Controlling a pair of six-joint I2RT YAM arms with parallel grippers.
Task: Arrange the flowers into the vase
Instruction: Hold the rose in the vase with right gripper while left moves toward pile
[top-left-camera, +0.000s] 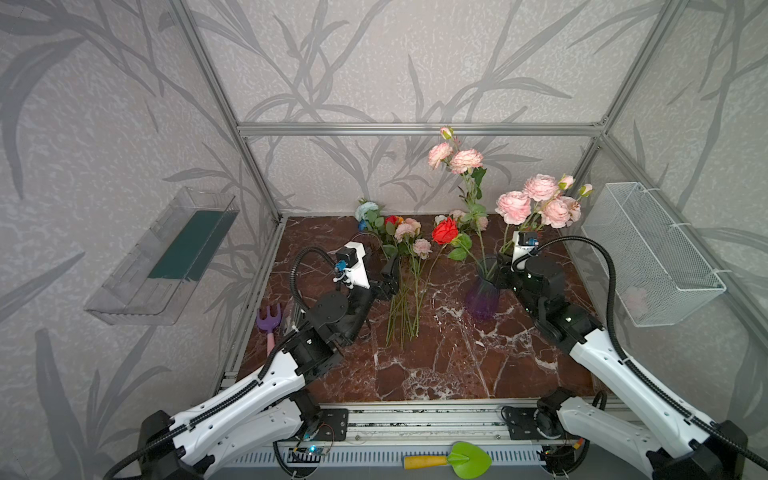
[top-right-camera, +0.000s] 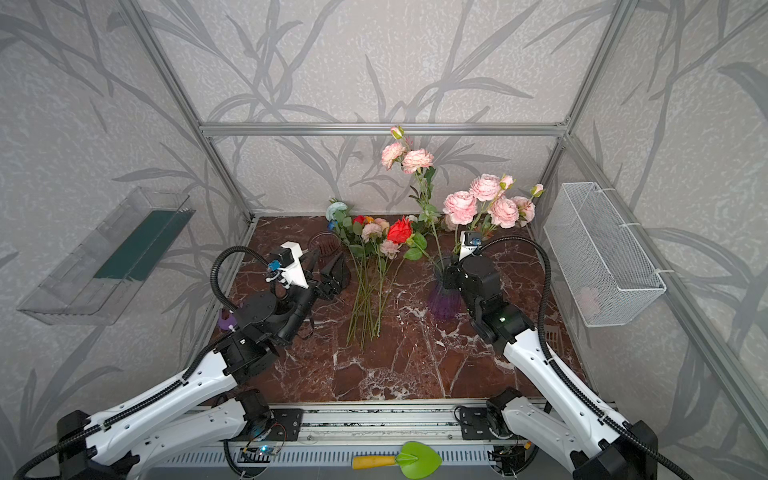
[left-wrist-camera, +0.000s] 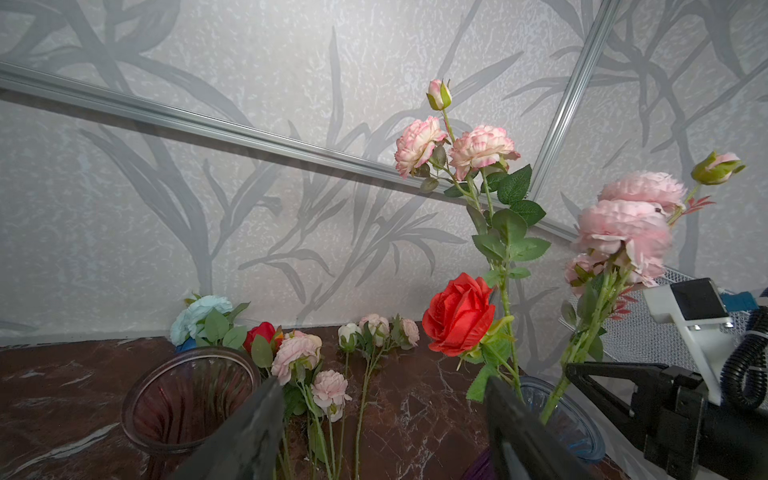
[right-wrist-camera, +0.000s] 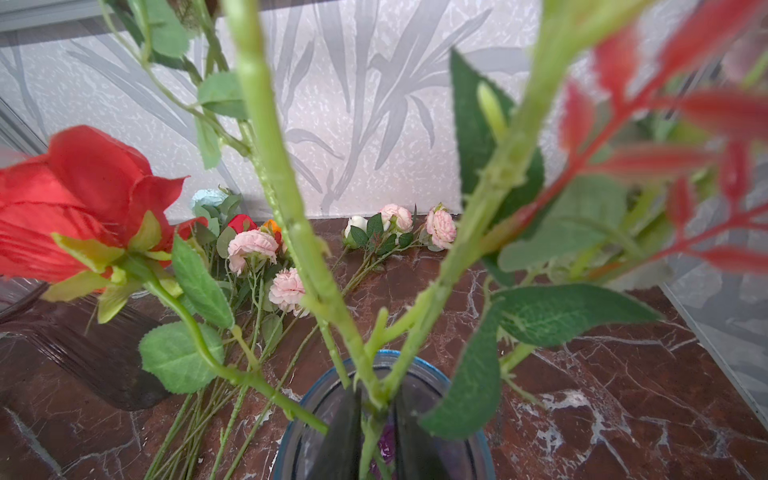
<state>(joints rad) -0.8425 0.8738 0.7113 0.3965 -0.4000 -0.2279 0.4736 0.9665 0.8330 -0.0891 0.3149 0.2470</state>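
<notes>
The left gripper (left-wrist-camera: 382, 432) is wide open with nothing in it, at 9 o'clock of the loose flowers (top-left-camera: 405, 286) lying on the table (top-left-camera: 436, 374). The vase (top-left-camera: 482, 295) sits at their 3 o'clock. The right gripper (right-wrist-camera: 376, 392) is narrow around the pink spray (top-left-camera: 540, 199) stem at its rim, can't tell if it's actually pinching.

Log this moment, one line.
left gripper open by loose flowers | right gripper at vase mouth, stem between jaws, grip unclear | red rose in vase

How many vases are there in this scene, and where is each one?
2. A purple vase right of centre holds upright stems. A clear brownish vase is further back, left of the loose flowers. No other vase shows.
</notes>
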